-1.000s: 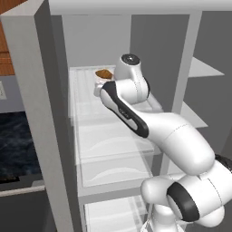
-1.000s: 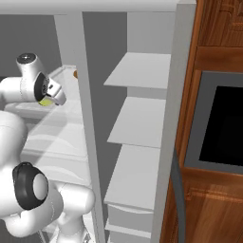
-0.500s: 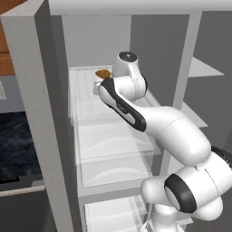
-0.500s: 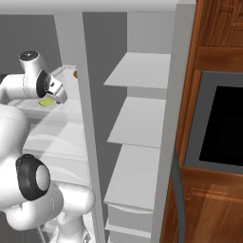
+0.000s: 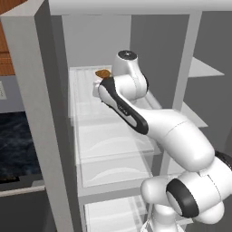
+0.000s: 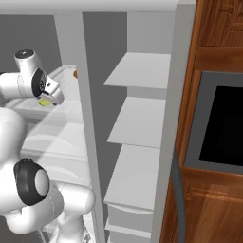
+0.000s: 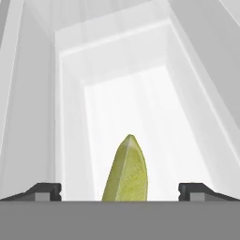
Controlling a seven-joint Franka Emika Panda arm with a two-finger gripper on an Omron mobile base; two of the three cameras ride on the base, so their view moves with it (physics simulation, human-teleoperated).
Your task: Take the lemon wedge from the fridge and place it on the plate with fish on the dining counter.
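The fridge [image 5: 31,113] stands open with white translucent shelves. On its upper shelf lies the lemon wedge [image 7: 126,171], a yellow-green wedge pointing away in the hand view; a bit of it also shows under the hand as the lemon wedge [image 6: 45,101]. My gripper [image 7: 119,191] is open, its two dark fingertips [image 7: 44,191] wide apart on either side of the wedge, nothing gripped. The arm reaches into the upper shelf in both base views, and the hand hides the gripper fingers there. The plate, fish and dining counter are out of view.
A brown oval food item [image 5: 103,73] lies at the back of the same shelf, beyond the hand. White shelf walls [image 7: 70,117] close in on both sides of the gripper. The fridge's right door shelves [image 6: 137,123] and a dark built-in oven [image 6: 223,128] stand to the right.
The arm has risen a little, bringing the hand higher over the lemon wedge. The jaws stayed wide apart.
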